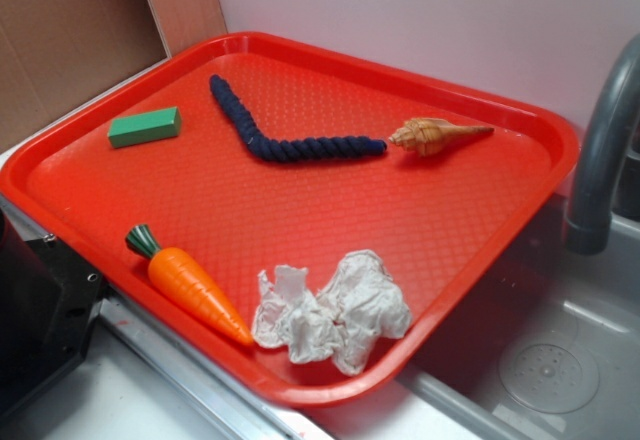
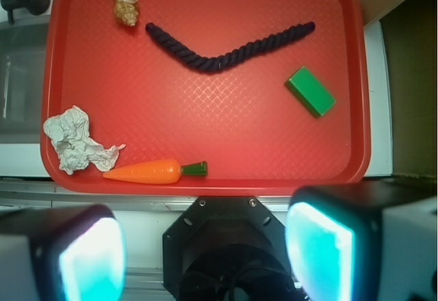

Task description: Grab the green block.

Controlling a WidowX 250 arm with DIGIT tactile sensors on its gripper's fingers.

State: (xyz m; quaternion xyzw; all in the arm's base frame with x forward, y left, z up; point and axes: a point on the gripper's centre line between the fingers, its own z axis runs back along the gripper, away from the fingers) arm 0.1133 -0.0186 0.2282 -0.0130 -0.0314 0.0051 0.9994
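The green block (image 1: 145, 126) lies flat on the red tray (image 1: 470, 230), in the corner nearest the cardboard backing, with bare tray all round it. Nothing touches it: the dark rope (image 1: 285, 132) bends past it a little way off, and the shell (image 1: 437, 136) sits at the rope's far end. The toy carrot (image 1: 190, 285) and the crumpled paper (image 1: 335, 312) lie along the opposite edge, well apart from the block. That clear margin looks as if it leaves room for fingers to come down on either side of the block without nudging anything else.

In the wrist view the hand (image 2: 205, 250) hangs high over the near edge of the tray, looking down on the whole of it, and its two lit fingertips (image 2: 92, 256) stand wide apart at the bottom of the picture with nothing between them. The block shows up and to the right of them, turned at a slant to the tray's edges.

My reading is that the reach has not begun. The hand would need to travel over towards the block's corner, turn so that the fingers straddle its narrow width, then drop. The block's low, flat shape means closing close to the tray floor
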